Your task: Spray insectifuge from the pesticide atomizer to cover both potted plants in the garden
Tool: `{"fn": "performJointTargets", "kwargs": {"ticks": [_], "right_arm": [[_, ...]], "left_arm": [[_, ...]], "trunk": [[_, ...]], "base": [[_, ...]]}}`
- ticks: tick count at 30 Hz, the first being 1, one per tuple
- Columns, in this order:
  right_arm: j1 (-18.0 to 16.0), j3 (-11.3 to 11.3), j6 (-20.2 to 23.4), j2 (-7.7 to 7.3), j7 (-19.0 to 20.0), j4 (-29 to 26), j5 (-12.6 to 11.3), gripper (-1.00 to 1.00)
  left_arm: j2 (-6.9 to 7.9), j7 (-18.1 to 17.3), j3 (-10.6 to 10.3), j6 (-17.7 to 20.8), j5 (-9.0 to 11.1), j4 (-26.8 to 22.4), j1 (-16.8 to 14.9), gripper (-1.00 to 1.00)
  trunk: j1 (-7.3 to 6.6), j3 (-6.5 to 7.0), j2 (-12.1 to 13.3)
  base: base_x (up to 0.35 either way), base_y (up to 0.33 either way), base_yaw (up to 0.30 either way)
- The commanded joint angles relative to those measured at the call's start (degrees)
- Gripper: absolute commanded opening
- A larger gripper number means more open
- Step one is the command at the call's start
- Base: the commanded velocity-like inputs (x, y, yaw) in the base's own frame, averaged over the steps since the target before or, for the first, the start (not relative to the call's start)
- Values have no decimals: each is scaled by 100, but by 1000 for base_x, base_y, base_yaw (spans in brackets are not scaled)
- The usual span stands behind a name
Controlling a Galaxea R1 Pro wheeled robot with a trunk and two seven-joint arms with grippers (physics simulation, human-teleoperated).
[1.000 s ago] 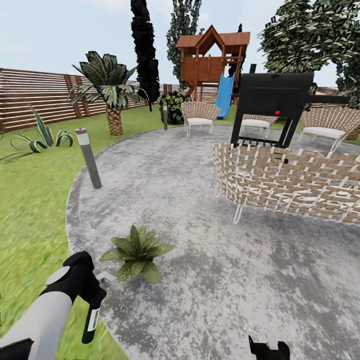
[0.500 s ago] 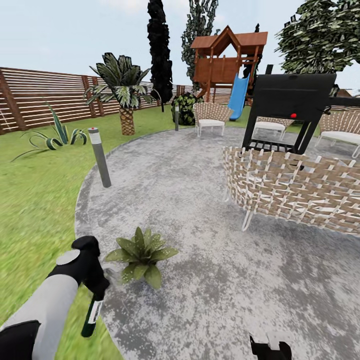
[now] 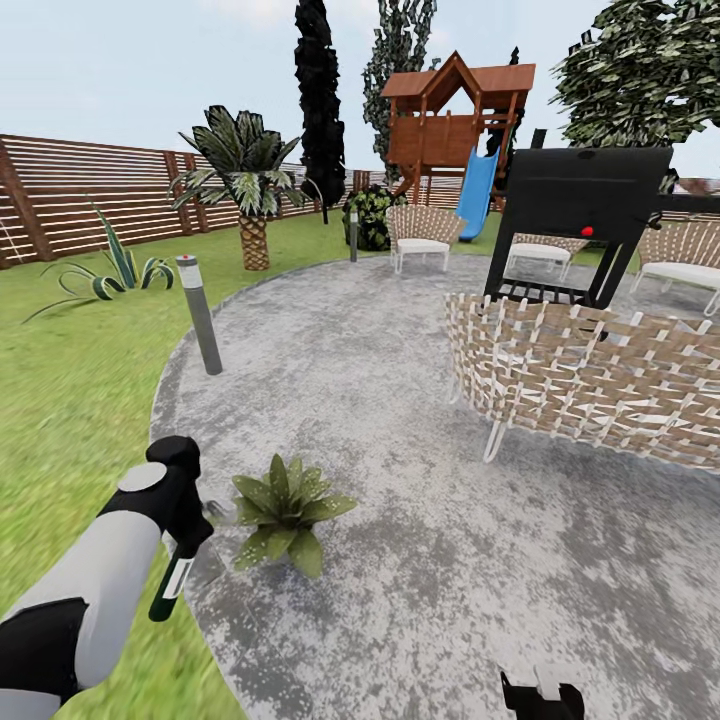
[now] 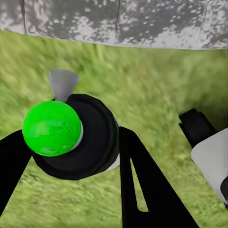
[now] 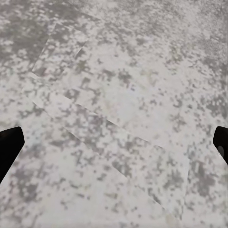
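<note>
In the head view my left gripper (image 3: pixel 187 540) is shut on the pesticide atomizer (image 3: pixel 170 585), a dark green bottle with a white label hanging below the fingers. It hovers over the edge where lawn meets paving, just left of one potted plant (image 3: pixel 285 510), a low green rosette on the grey paved round (image 3: pixel 400 560). In the left wrist view the atomizer's black top (image 4: pixel 90 142) with a bright green knob sits between my black fingers (image 4: pixel 137 185), grass beneath. My right gripper (image 3: pixel 540 697) is low over bare paving, open (image 5: pixel 114 142). The second potted plant is out of view.
A wicker chair (image 3: pixel 590 380) stands right of centre with a black grill (image 3: pixel 585 215) behind it. A grey bollard light (image 3: pixel 200 315) rises at the paving's left edge. Farther off are a palm (image 3: pixel 245 190), a striped spiky plant (image 3: pixel 115 270), the slatted fence (image 3: pixel 80 200) and a play tower (image 3: pixel 455 130).
The whole view shifted right a second ago as the camera moved, then held still. Since then my left arm has lifted the atomizer a little and brought it closer to the plant.
</note>
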Motion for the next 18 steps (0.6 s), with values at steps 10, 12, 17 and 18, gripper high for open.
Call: {"fn": "performJointTargets", "kwargs": {"ticks": [10,12,17,18], "right_arm": [[-5,-37,-20,2,-22,8,60,100],[-2,-40,-20,2,-23,2,57,100],[-4,-45,-20,23,-30,0,48,100],[-2,-45,-20,23,-33,0,45,100]], "left_arm": [[-10,-51,97,108,443,-16,698,-100],[-10,-51,85,104,480,-16,703,-100],[13,-51,32,100,493,-14,704,-100],[19,-51,42,99,493,-14,703,-100]], "trunk": [[-1,-5,-2],[-1,-5,-2],[-1,-5,-2],[-1,-5,-2]], "base": [[0,0,0],[0,0,0],[8,-1,177],[105,-81,266]]}}
